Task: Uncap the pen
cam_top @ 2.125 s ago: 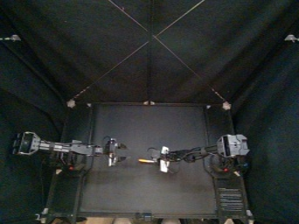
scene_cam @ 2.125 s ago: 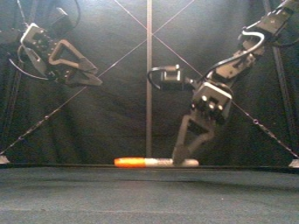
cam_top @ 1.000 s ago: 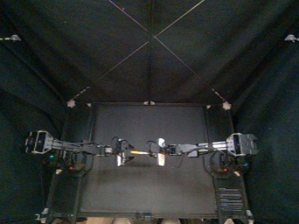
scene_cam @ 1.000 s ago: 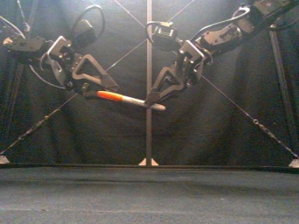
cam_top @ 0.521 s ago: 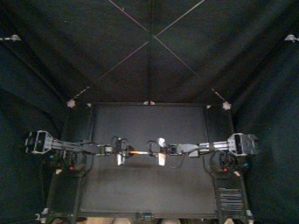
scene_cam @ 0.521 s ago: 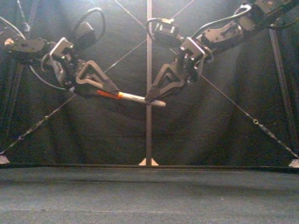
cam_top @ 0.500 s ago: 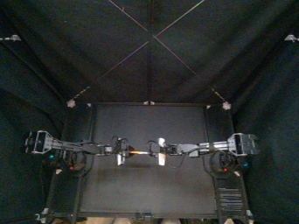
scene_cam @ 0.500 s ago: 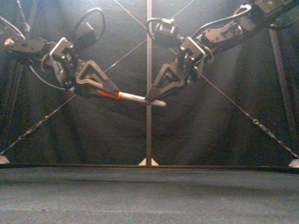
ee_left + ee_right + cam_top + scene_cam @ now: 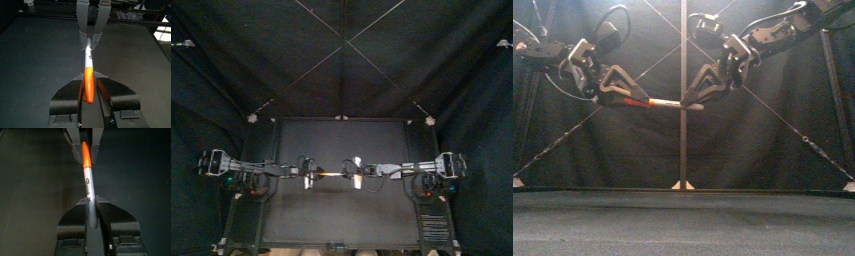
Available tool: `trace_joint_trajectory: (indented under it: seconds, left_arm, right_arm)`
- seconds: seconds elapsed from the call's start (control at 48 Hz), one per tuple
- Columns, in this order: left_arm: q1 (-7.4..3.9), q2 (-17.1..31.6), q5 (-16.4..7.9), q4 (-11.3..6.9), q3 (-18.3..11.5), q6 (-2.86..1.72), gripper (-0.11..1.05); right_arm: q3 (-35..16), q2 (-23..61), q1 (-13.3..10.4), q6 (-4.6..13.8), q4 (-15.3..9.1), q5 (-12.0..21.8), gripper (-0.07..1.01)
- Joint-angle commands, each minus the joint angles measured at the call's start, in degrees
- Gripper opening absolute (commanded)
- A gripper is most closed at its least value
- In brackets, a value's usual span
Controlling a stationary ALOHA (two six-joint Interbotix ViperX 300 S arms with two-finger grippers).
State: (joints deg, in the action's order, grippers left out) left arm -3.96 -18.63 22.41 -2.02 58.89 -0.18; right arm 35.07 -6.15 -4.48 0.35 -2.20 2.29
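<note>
the pen (image 9: pixel 657 101) hangs in the air well above the black surface (image 9: pixel 684 222), held between the two arms near the middle of the booth. the left pincer (image 9: pixel 613 95) comes in from the left and is clamped on the orange cap (image 9: pixel 637 99); the right pincer (image 9: pixel 695 101) comes in from the right and is clamped on the pale barrel at the other end. from the front the pen lies almost level, its orange end a little higher than the pale end. the top view shows the pen (image 9: pixel 329 177) as a short line bridging the left pincer (image 9: pixel 309 177) and the right pincer (image 9: pixel 356 176), both arms stretched toward each other over the middle of the surface (image 9: pixel 338 215). in the left wrist view the cap (image 9: pixel 88 86) sits pinched between the narrow jaws of the left pincer (image 9: pixel 89 82), and the barrel runs away to the right pincer (image 9: pixel 92 31) facing it. in the right wrist view the barrel, with dark print along it, passes between the jaws of the right pincer (image 9: pixel 90 201), and the cap (image 9: pixel 85 155) reaches into the left pincer (image 9: pixel 83 142). cap and barrel meet with no gap showing.
</note>
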Motion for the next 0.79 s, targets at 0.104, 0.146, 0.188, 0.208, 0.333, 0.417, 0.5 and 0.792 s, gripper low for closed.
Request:
trace_joint_trajectory:
  seconds: [0.104,0.146,0.188,0.208,0.333,0.417,0.5,0.792]
  left_arm:
    - [-0.18,-2.29,-0.35,-0.09,0.88,0.09,0.58]
    - [-0.18,-2.81,-0.53,-0.18,1.23,0.09,0.58]
    - [-0.18,-3.25,-0.70,-0.18,1.49,0.09,0.58]
    - [-0.18,-3.43,-0.70,-0.09,1.67,0.09,0.58]
    - [0.09,-4.83,-0.70,-0.18,2.72,0.09,0.58]
    - [0.09,-5.63,-0.70,-0.09,3.34,0.09,0.58]
    - [0.18,-6.42,-0.70,-0.09,3.87,0.09,0.58]
    - [0.18,-9.23,-0.70,-0.18,5.36,0.09,0.58]
  right_arm:
    - [1.32,-3.69,-0.18,0.18,0.53,-0.09,0.47]
    - [1.67,-4.04,-0.18,0.18,0.62,-0.09,0.47]
    - [2.02,-4.31,-0.26,0.18,0.62,-0.09,0.47]
    - [2.20,-4.48,-0.26,0.18,0.70,-0.09,0.47]
    - [3.34,-5.80,-0.35,0.26,0.79,-0.09,0.47]
    - [4.04,-6.59,-0.53,0.26,0.79,-0.09,0.47]
    - [4.66,-7.47,-0.79,0.26,0.79,-0.09,0.47]
    - [6.86,-10.20,-0.97,0.26,0.79,-0.26,0.47]
